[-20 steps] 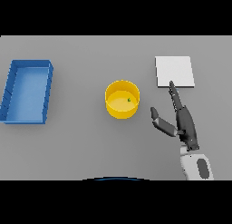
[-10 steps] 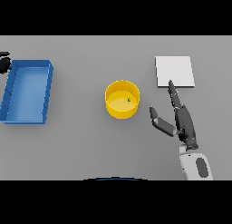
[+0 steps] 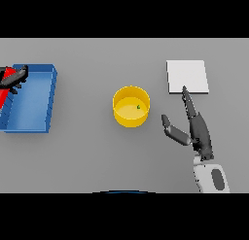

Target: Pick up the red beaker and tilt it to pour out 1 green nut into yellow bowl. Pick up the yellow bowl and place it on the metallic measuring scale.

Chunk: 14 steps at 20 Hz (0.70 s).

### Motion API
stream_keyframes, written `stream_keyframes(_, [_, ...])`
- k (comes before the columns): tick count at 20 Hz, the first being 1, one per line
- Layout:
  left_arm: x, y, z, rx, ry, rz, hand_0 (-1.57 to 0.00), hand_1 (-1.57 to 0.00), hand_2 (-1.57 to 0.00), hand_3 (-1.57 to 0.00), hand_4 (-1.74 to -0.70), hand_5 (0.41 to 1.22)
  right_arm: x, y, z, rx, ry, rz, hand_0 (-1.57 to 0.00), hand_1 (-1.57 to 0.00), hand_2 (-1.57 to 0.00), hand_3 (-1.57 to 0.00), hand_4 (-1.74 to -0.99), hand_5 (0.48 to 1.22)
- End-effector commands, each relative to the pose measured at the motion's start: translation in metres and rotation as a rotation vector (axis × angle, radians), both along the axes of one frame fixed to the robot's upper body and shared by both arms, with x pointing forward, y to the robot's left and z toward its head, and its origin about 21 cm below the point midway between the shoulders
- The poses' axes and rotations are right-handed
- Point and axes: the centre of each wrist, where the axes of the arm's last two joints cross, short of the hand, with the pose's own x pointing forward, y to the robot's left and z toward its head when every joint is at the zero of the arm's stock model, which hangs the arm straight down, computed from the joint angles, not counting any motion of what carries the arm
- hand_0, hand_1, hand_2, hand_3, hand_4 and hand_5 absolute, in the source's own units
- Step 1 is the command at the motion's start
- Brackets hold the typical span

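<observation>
The yellow bowl (image 3: 131, 106) stands at the table's middle with one small green nut (image 3: 138, 107) inside. The metallic measuring scale (image 3: 187, 77), a pale square plate, lies to the bowl's right and further back. My right hand (image 3: 195, 130) is held open above the table in front of the scale, right of the bowl, fingers pointing at the scale's near edge and thumb spread toward the bowl. At the far left edge the red beaker (image 3: 4, 96) shows in part, with my left hand (image 3: 14, 77) curled round it, at the left wall of the blue bin.
A blue rectangular bin (image 3: 44, 95) sits at the left of the grey table, well apart from the bowl.
The left hand has come into view from the left edge with the red beaker and moved right, to the blue bin's left wall. The right hand and bowl have not moved.
</observation>
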Motion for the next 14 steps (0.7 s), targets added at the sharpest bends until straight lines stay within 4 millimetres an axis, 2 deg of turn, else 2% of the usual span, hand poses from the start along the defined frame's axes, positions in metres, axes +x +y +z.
stream_keyframes(1, [-0.002, 0.002, -0.001, 0.010, 0.017, -0.013, -0.64, -0.56, -0.54, -0.45, -0.82, 0.667, -0.002, 0.001, 0.001, -0.007, -0.015, 0.006, 0.00, 0.00, 0.00, 0.00, -1.151, 0.677])
stream_keyframes(3, [-0.001, 0.001, 0.001, 0.079, 0.043, -0.041, -0.41, -0.36, -0.34, -0.29, -0.76, 0.651, 0.000, 0.002, 0.001, -0.001, -0.003, 0.015, 0.00, 0.00, 0.00, 0.00, -1.145, 0.685])
stream_keyframes(6, [0.005, 0.001, -0.010, 0.105, 0.041, -0.025, -0.21, -0.18, -0.18, -0.15, -0.73, 0.647, -0.003, 0.001, 0.003, -0.008, 0.004, 0.008, 0.00, 0.00, 0.00, 0.00, -1.160, 0.688])
stream_keyframes(9, [0.011, 0.004, -0.011, 0.126, 0.000, -0.007, -0.11, -0.09, -0.09, -0.08, -0.71, 0.647, -0.002, 0.001, 0.004, -0.013, 0.012, 0.001, 0.00, 0.00, 0.00, 0.00, -1.176, 0.688])
stream_keyframes(11, [0.012, -0.003, -0.011, 0.116, -0.033, -0.006, -0.07, -0.06, -0.06, -0.05, -0.71, 0.658, -0.002, 0.000, 0.003, -0.054, 0.035, -0.020, 0.00, 0.00, 0.00, 0.00, -1.175, 0.672])
stream_keyframes(14, [0.009, -0.001, -0.011, 0.105, -0.096, -0.014, -0.03, -0.03, -0.03, -0.02, -0.71, 0.679, 0.003, 0.008, 0.012, -0.142, -0.001, 0.064, 0.00, 0.00, 0.00, 0.00, -1.132, 0.703])
